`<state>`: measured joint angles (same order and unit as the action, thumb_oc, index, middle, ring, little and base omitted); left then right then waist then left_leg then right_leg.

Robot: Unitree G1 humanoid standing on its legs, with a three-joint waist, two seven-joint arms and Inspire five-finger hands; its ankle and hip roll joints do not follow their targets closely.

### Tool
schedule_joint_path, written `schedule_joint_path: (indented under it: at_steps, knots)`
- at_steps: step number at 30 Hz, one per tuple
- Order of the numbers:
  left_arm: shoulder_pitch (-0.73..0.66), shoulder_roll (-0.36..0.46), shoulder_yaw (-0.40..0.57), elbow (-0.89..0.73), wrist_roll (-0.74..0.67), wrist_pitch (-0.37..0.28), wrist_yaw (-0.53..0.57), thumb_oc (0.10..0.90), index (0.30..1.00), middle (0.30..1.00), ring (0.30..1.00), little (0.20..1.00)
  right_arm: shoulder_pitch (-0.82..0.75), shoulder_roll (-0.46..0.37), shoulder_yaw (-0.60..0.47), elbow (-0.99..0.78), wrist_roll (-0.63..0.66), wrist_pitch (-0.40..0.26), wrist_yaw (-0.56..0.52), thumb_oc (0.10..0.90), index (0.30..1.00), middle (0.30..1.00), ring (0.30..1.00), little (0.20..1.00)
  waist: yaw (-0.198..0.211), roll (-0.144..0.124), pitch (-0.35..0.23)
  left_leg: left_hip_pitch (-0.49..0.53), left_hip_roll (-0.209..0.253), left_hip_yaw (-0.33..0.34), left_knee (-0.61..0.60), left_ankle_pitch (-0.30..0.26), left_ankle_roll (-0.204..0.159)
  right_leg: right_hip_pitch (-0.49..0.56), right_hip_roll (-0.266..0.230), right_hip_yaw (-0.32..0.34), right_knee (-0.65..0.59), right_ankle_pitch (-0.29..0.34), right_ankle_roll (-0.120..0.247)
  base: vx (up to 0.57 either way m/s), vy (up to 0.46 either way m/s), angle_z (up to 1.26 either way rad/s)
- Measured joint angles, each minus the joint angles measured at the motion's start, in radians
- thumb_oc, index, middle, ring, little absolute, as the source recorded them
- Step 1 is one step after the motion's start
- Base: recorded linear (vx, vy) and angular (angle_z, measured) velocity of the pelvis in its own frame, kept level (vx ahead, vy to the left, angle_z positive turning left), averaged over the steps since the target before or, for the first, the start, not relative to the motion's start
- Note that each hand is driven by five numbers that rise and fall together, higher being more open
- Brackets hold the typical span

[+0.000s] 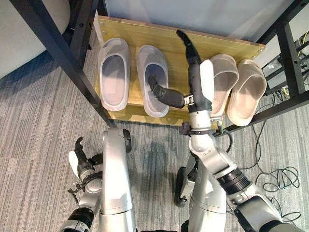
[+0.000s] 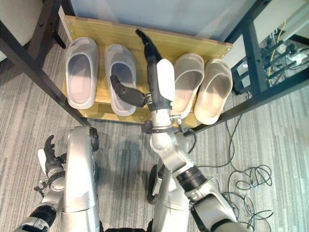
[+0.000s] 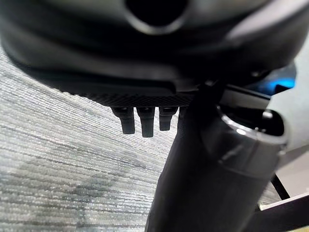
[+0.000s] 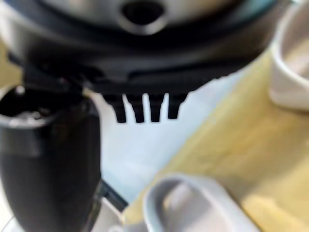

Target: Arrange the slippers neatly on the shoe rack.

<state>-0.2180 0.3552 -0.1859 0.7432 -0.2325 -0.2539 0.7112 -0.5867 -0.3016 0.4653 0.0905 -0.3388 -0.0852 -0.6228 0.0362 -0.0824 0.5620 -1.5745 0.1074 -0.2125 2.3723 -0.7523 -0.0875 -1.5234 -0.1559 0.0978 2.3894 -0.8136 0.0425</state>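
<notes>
The wooden shoe rack (image 1: 178,46) is filling the upper middle of the frame, and four slippers are lying on it side by side with their long axes running from the front edge toward the back: a grey pair (image 1: 114,72) at the left and a beige pair (image 1: 247,91) at the right. The right hand (image 1: 193,72) is reaching over the gap between the pairs, fingers straight and thumb spread toward the inner grey slipper (image 1: 153,79), holding nothing. The left hand (image 1: 82,162) is hanging relaxed at the lower left, well apart, so the right hand is nearer.
</notes>
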Motion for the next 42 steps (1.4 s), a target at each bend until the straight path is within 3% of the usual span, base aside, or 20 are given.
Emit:
schedule_joint_path:
  at_steps: [9, 18, 25, 32, 42]
  knots:
    - [0.014, -0.009, 0.001, 0.000, 0.000, 0.000, 0.006, 0.800, 0.900, 0.900, 0.900, 0.900, 0.045, 0.018, 0.020, 0.001, -0.009, 0.000, 0.007, 0.800, 0.900, 0.900, 0.900, 0.900, -0.001, 0.005, 0.001, 0.000, 0.001, 0.001, 0.000, -0.001, -0.001, -0.002, 0.006, 0.002, 0.001, 0.000, 0.000, 0.00, 0.000, 0.00]
    - [0.035, -0.018, 0.002, 0.000, 0.007, 0.004, 0.049, 0.800, 0.900, 0.900, 0.900, 0.900, 0.143, 0.047, 0.016, -0.077, -0.201, 0.029, -0.043, 0.800, 0.900, 0.900, 0.900, 0.900, -0.025, 0.009, 0.001, 0.000, 0.003, 0.002, 0.004, -0.006, -0.005, -0.007, 0.012, 0.006, 0.002, 0.000, 0.001, 0.00, 0.001, 0.00]
    - [0.043, -0.018, 0.001, 0.000, 0.039, 0.015, 0.050, 0.800, 0.900, 0.900, 0.900, 0.900, 0.244, 0.061, 0.057, -0.083, -0.207, 0.029, -0.043, 0.800, 0.900, 0.900, 0.900, 0.900, -0.030, 0.018, 0.002, 0.000, 0.002, 0.008, 0.008, -0.007, -0.006, -0.012, 0.014, 0.014, 0.007, -0.002, 0.004, 0.00, 0.000, 0.00]
    - [0.054, -0.018, 0.003, 0.004, 0.039, 0.017, 0.050, 0.800, 0.900, 0.900, 0.900, 0.900, 0.271, 0.086, 0.076, -0.083, -0.166, 0.026, -0.039, 0.800, 0.900, 0.900, 0.900, 0.900, -0.041, 0.018, 0.002, -0.001, 0.003, 0.007, 0.027, -0.021, -0.010, -0.019, 0.016, 0.021, 0.022, -0.006, 0.012, 0.00, 0.002, -0.01]
    - [0.048, -0.018, 0.002, 0.033, 0.036, 0.021, 0.049, 0.800, 0.900, 0.900, 0.900, 0.900, 0.267, 0.123, 0.149, -0.074, 0.017, -0.007, 0.000, 0.800, 0.900, 0.900, 0.900, 0.900, -0.052, 0.020, 0.002, -0.002, 0.007, 0.008, 0.030, -0.026, -0.005, -0.022, 0.019, 0.023, 0.025, -0.006, 0.011, 0.00, 0.000, 0.00]
